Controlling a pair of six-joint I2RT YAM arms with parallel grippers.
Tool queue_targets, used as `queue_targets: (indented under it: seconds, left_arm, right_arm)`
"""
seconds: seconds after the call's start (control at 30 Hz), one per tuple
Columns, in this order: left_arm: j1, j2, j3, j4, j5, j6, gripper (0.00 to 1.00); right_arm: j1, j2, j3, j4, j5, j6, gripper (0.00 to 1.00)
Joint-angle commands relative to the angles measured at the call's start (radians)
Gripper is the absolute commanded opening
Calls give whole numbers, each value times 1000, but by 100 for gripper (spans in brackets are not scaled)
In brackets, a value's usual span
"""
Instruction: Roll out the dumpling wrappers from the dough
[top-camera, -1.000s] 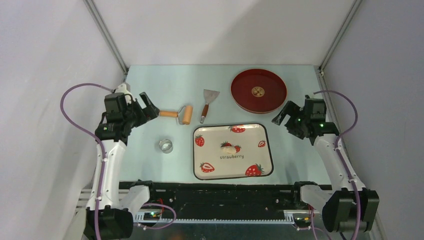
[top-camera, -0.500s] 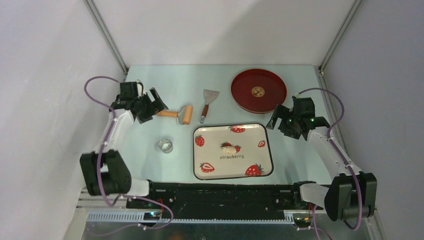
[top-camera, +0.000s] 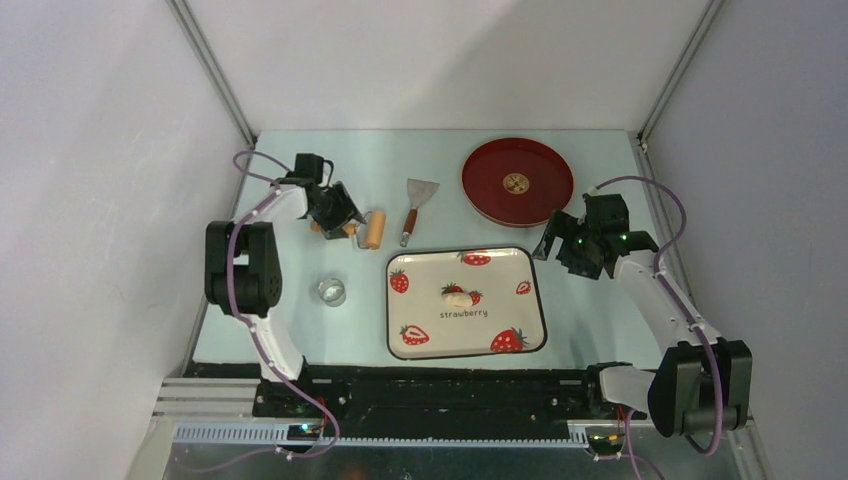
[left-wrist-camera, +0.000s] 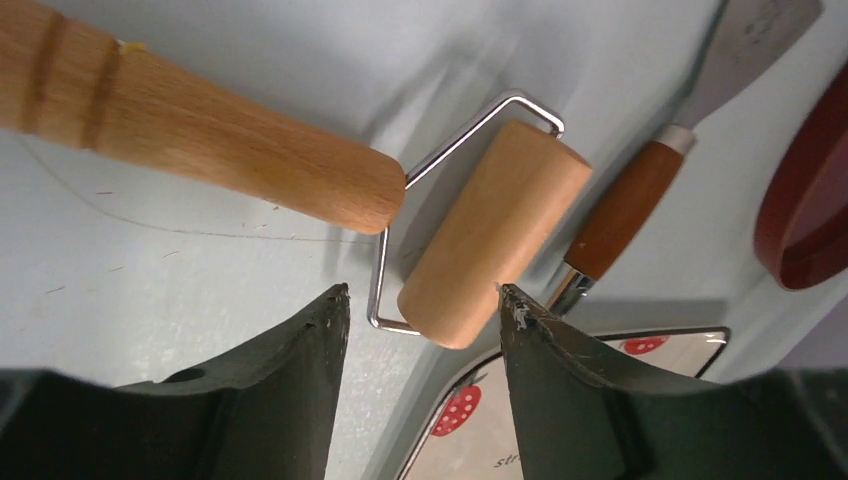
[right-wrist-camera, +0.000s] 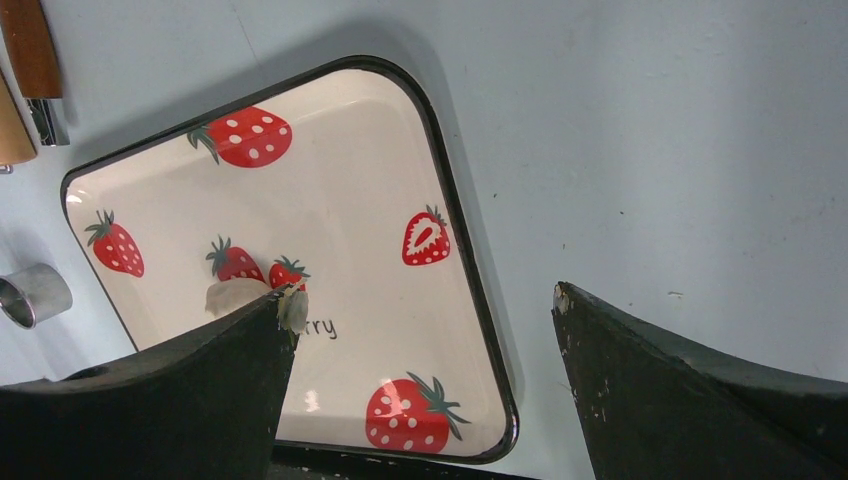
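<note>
Left arm stretched out low over the rolling pin (top-camera: 372, 228), right arm bent beside the tray (top-camera: 500, 290).
The left gripper (left-wrist-camera: 422, 295) has its dark jaws spread, straddling the near end of the smooth wooden drum and its bent wire frame (the turned handle (left-wrist-camera: 220, 130) lies just beyond the tips). The right gripper (right-wrist-camera: 419, 292) hangs over the tray's right rim, jaws wide apart, holding nothing. The dough (top-camera: 458, 296), a small pale lump, sits mid-tray among printed strawberries on the pale blue bench (top-camera: 440, 160).

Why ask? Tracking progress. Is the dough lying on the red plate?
No, the dough lies in the middle of the strawberry tray, well apart from the red plate.
</note>
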Motion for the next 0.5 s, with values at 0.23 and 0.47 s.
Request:
queue_targets:
  seconds: [0.23, 0.47]
  left_arm:
    - [-26, 80, -10, 20, -105, -72, 56]
    - [-28, 130, -6, 29, -136, -72, 49]
  right_arm:
    - [-23, 15, 43, -2, -29, -10, 100]
    - [-28, 29, 42, -5, -40, -16, 100]
